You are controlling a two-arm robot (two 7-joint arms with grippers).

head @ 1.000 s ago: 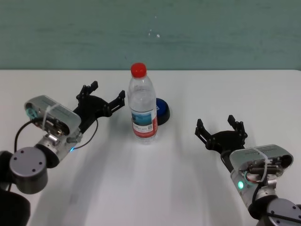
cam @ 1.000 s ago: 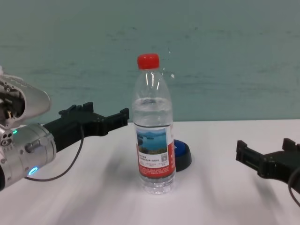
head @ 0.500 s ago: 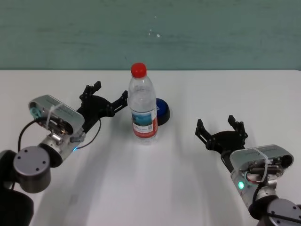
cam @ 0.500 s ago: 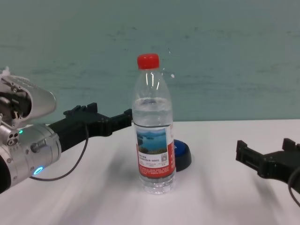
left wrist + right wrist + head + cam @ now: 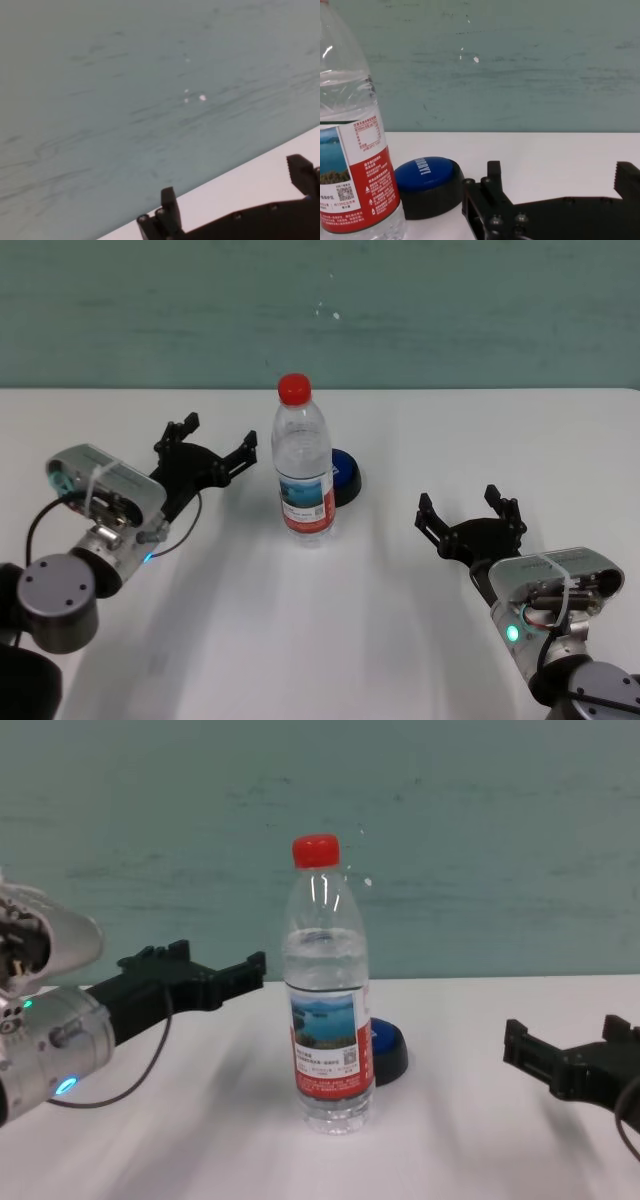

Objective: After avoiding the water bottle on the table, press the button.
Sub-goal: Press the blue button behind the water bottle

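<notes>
The water bottle [image 5: 303, 465] stands upright in the middle of the table [image 5: 340, 640]. The blue button [image 5: 343, 475] sits just behind it. The left pincer [image 5: 208, 443] hovers spread wide, left of the bottle. The right pincer [image 5: 470, 516], also spread, waits near the right.

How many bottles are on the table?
1. The water bottle stands upright mid-table, in front of the blue button. Nothing seems big enough to hide another.
</notes>
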